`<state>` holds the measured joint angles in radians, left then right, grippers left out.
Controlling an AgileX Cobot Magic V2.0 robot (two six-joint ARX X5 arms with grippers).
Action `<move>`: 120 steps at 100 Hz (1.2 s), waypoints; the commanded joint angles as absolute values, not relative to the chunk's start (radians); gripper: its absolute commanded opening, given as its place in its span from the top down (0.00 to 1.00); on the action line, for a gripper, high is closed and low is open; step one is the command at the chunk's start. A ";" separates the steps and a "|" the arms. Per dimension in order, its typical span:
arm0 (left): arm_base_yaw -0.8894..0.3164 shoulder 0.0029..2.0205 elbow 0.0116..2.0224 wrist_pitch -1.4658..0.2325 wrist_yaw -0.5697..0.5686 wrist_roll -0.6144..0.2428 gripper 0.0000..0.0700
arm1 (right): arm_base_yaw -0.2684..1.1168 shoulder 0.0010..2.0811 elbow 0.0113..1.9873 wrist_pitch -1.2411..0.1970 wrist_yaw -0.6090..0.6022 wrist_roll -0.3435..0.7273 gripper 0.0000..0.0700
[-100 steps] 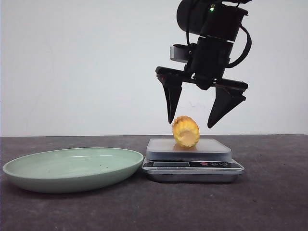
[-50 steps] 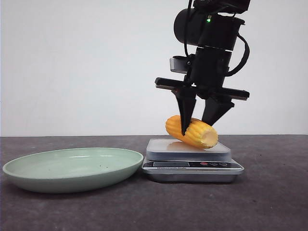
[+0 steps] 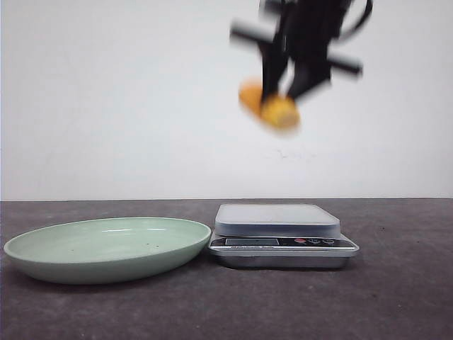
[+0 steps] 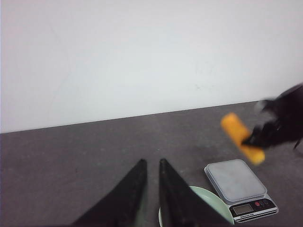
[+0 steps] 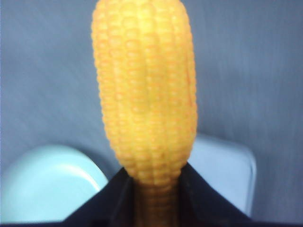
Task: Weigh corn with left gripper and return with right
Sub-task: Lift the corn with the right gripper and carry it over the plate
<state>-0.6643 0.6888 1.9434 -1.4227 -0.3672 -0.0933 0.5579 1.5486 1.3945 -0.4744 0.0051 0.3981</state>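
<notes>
The right gripper [image 3: 284, 95] hangs high above the table, blurred, its black fingers clamped on the corn [image 3: 269, 106]. The short yellow-orange cob sits tilted between them, well above the scale [image 3: 282, 234]. From the right wrist camera, the corn [image 5: 144, 90] fills the view, its kernel rows pinched near the middle between the two dark fingers [image 5: 102, 201]. Below it lie the pale green plate [image 5: 42, 182] and the scale's platform. On the dark table [image 3: 396, 297], the plate [image 3: 106, 248] sits just beside the scale. The left gripper [image 4: 151, 163] hovers apart from everything, its fingers nearly together and holding nothing.
</notes>
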 commanded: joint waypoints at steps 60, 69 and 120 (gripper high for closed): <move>-0.671 0.699 1.964 -1.472 -0.366 -0.087 1.00 | 0.785 1.518 1.418 -0.307 -0.026 0.435 1.00; -0.671 0.699 1.964 -1.472 -0.366 -0.089 1.00 | 0.802 1.577 1.418 -0.349 -0.027 0.474 1.00; -0.671 0.699 1.964 -1.472 -0.332 -0.142 1.00 | 0.852 1.918 1.418 -0.418 -0.168 0.821 1.00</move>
